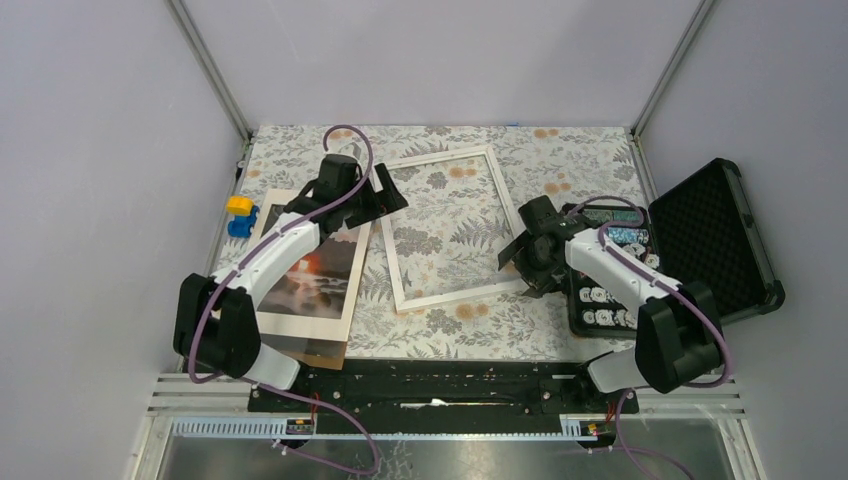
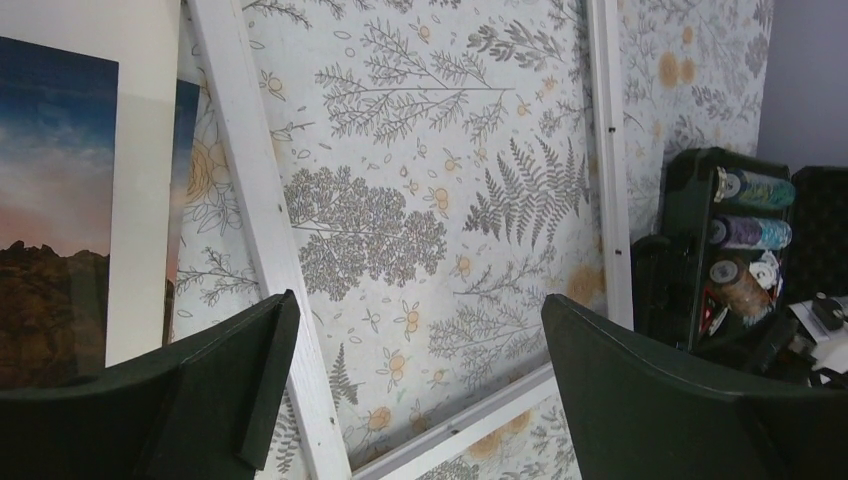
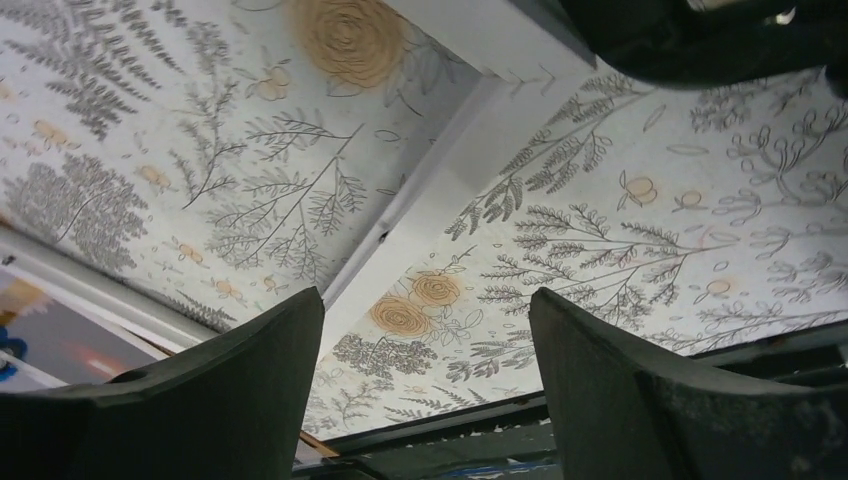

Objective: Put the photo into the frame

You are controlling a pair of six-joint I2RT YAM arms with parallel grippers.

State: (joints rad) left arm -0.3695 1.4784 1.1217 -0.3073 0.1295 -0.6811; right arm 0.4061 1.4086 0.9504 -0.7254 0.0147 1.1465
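Frame (image 1: pixel 460 294) lies flat on the floral worktop (image 1: pixel 560 160), turned a bit off square, pattern showing thru its open middle. All places below are given rel. to the frame.

Photo (image 1: pixel 325 270) is outside the frame, just off its left rail, w/ a white mat (image 1: pixel 300 325) on top, so the print shows thru the mat window. Brown lower part of the print pokes out under the mat at its near end. Left wrist cam: photo (image 2: pixel 50 200) w/ blue sky and dark hills, a mat (image 2: pixel 145 200) strip crossing it, a sliver of print visible past the strip, then the frame rail (image 2: pixel 265 220) running diagonally alongside.

L end effector (image 1: pixel 380 198) sits over the frame's far-left corner, jaws spread wide, nothing between them. In its own cam, L end effector (image 2: pixel 420 310) looks across the frame interior, the left rail passing close by one finger; can't tell if it touches.

R end effector (image 1: pixel 520 270) is at the frame's right rail, near the near-right corner. Jaws apart, gripping nothing. Its cam shows R end effector (image 3: pixel 425 300) w/ the white rail (image 3: pixel 430 190) running between the two fingers; can't tell height above it.

Right of the frame: open black case (image 1: pixel 720 230) w/ foam lid, tape rolls (image 1: pixel 615 237) inside, partly behind the R arm. Left of the frame, past the photo stack: small yellow-and-blue item (image 1: pixel 240 212) by the worktop edge.
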